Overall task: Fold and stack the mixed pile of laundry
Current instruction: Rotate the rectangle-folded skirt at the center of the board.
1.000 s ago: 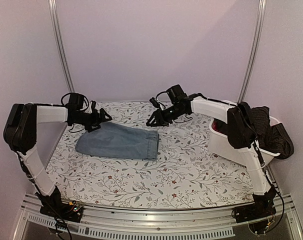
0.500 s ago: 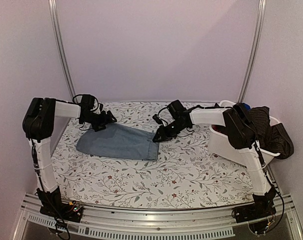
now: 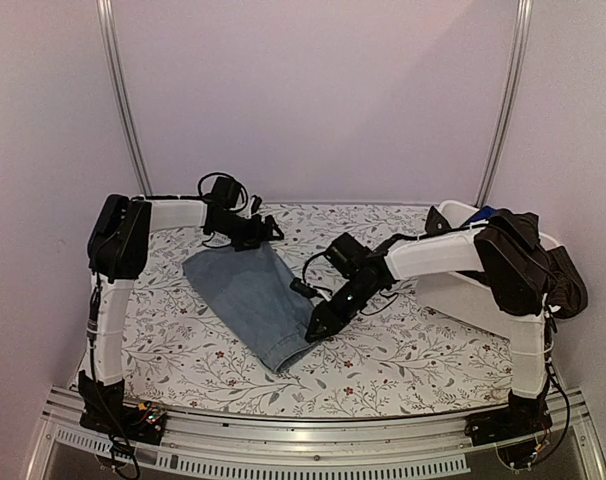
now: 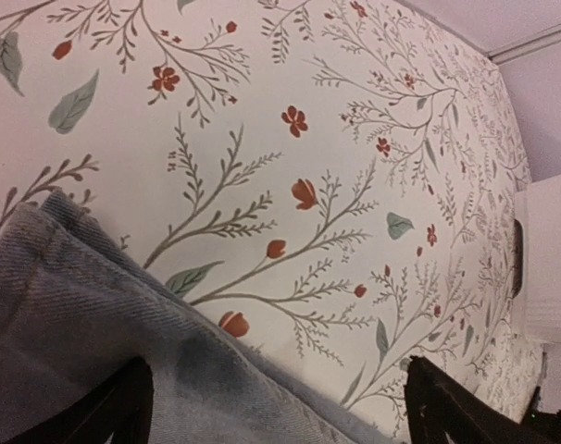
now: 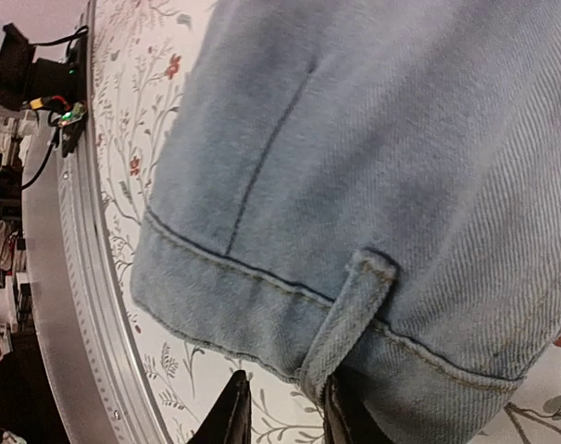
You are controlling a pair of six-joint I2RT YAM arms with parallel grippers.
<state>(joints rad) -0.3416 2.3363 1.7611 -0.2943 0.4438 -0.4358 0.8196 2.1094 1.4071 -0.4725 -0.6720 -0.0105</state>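
Light blue denim piece (image 3: 248, 300), soft twill with a stitched hem and a belt loop, lay flat and slantwise on the desk's floral-patterned cover (image 3: 403, 350), left of centre, its near hem close to the front metal rail (image 3: 313, 420). Left tool (image 3: 266, 230) stood wide open at the denim's far corner, gripping nothing; right tool (image 3: 315, 330) was slightly open at the hem beside the belt loop. Plain pale walls enclosed the desk, and a white plastic bin (image 3: 453, 290) heaped with dark cloth (image 3: 543, 265) sat at the right edge, patterned cover showing between it and the denim.
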